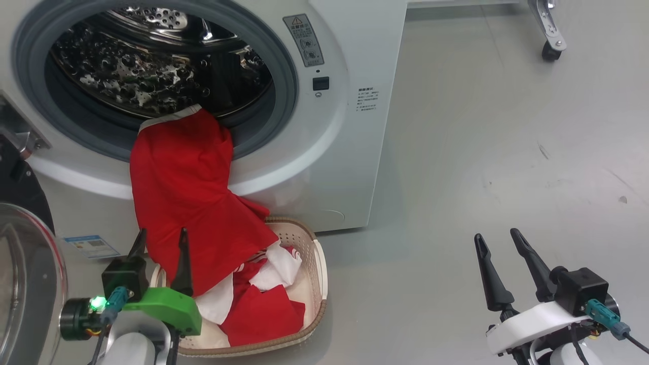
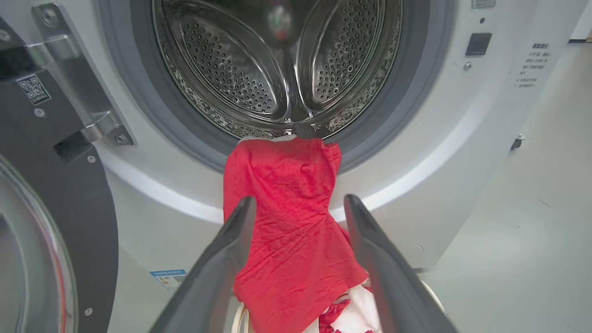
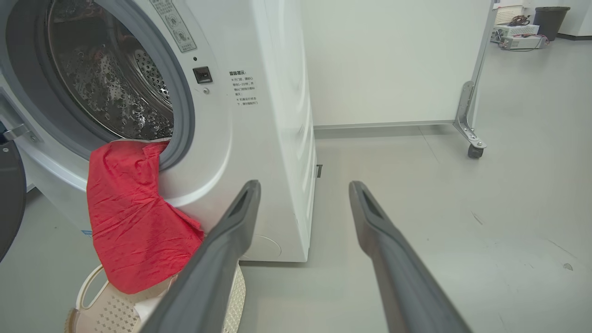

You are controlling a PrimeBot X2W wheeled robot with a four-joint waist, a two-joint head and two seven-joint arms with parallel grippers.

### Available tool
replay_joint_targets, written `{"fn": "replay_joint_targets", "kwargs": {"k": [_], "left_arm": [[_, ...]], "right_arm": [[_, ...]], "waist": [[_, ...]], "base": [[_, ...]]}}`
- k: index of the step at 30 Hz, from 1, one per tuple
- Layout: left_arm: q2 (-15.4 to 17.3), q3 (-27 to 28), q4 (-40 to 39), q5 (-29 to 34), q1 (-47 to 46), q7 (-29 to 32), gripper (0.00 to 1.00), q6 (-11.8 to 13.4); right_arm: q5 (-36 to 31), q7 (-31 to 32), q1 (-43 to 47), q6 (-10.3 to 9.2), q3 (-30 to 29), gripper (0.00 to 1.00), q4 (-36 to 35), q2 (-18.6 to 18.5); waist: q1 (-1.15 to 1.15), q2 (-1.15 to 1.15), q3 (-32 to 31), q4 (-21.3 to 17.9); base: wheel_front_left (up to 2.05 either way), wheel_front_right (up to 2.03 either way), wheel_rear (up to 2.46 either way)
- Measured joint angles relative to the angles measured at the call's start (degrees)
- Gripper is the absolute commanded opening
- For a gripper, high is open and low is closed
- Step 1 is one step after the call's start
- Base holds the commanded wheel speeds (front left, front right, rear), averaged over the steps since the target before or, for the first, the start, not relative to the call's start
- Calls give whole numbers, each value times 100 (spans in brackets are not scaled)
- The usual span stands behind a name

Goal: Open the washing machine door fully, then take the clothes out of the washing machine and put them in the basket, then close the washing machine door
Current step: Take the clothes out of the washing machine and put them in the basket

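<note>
The white washing machine (image 1: 350,116) stands with its steel drum exposed. Its black door (image 1: 23,253) with the glass bowl is swung open at the left; the same door (image 2: 51,194) fills the left of the left wrist view. Red clothes (image 1: 182,203) drape from the drum's grey lip down into the cream basket (image 1: 317,274) on the floor below; more red and white fabric lies inside it. My left gripper (image 1: 161,234) is open, its fingers upright just in front of the hanging cloth (image 2: 286,231), holding nothing. Off to the right over bare floor, my right gripper (image 1: 497,237) is open and empty.
Grey floor (image 1: 481,152) stretches to the right of the machine. A wheeled frame leg with a castor (image 1: 550,50) stands at the back right. In the right wrist view a white panel (image 3: 393,60) lies behind the machine, with boxes and a dark bin (image 3: 550,18) far off.
</note>
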Motion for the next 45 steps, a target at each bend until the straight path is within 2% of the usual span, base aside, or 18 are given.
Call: {"fn": "replay_joint_targets", "kwargs": {"k": [17, 45], "left_arm": [[23, 1, -928, 84, 867, -1, 100, 116], [23, -37, -1919, 86, 1312, 186, 100, 265]], "right_arm": [[0, 66, 207, -135, -13, 100, -141, 13], [-1, 190, 236, -144, 10, 100, -436, -13]], "waist": [[0, 0, -242, 25], [0, 0, -51, 8]], "base": [[0, 0, 0], [0, 0, 0]]}}
